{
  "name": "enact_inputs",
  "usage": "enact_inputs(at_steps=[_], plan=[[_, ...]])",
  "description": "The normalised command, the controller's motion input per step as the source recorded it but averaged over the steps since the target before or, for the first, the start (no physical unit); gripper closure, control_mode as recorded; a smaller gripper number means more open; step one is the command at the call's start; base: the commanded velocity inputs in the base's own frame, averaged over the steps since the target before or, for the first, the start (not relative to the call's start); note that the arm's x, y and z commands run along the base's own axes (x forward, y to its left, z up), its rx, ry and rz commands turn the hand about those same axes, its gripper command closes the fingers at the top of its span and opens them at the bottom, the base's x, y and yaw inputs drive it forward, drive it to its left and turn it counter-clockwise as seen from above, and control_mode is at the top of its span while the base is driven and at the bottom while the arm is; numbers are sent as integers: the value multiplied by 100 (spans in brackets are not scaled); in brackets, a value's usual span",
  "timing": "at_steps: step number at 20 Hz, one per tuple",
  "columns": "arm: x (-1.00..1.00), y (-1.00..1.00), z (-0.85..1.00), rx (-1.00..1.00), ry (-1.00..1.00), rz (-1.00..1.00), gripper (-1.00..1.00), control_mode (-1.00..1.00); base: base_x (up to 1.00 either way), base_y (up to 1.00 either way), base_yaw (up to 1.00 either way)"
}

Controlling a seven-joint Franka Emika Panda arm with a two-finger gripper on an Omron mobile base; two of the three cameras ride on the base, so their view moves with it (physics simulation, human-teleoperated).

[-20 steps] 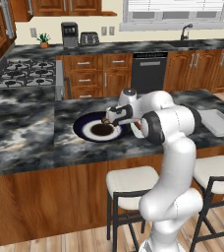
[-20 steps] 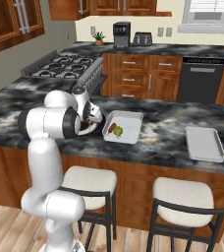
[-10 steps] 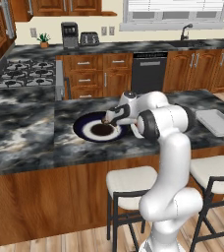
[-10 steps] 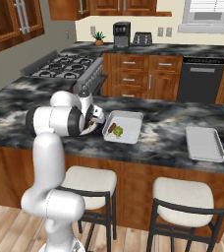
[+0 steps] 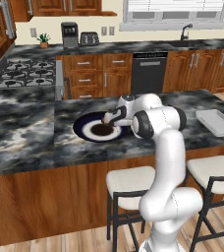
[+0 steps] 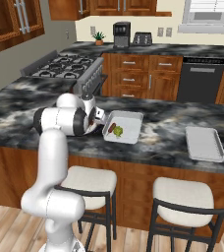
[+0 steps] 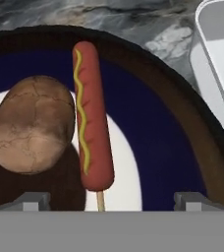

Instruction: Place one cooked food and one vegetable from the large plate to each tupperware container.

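Navy-rimmed and dark at its centre, the large plate (image 5: 87, 129) lies on the black marbled counter (image 5: 25, 133), and we see our hand (image 5: 108, 118) low over its right side. From the hand view our fingertips (image 7: 33, 201) stand well apart with nothing between them, the corn dog (image 7: 90, 115) on its stick lying lengthwise in the gap ahead, a line of mustard along it. Just left of it, touching or nearly so, rests a brown potato (image 7: 31, 124). In the right base view one tupperware container (image 6: 124, 126) sits just beside the plate and holds a reddish piece and a green vegetable (image 6: 118, 132). We find the second container (image 6: 204, 143) well apart to the right, near the counter's edge
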Motion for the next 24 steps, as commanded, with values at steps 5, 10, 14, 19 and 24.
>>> enact_inputs(at_steps=[5, 10, 14, 19, 24], plan=[[32, 13, -31, -2, 0, 0, -100, -100, 0, 0, 0], [26, 5, -41, 0, 0, 0, -100, -100, 0, 0, 0], [6, 22, -36, 0, 0, 0, 100, -100, 0, 0, 0], [-5, 5, -43, 0, 7, 0, 100, -100, 0, 0, 0], [-39, 1, -44, 0, 18, 0, 100, -100, 0, 0, 0]])
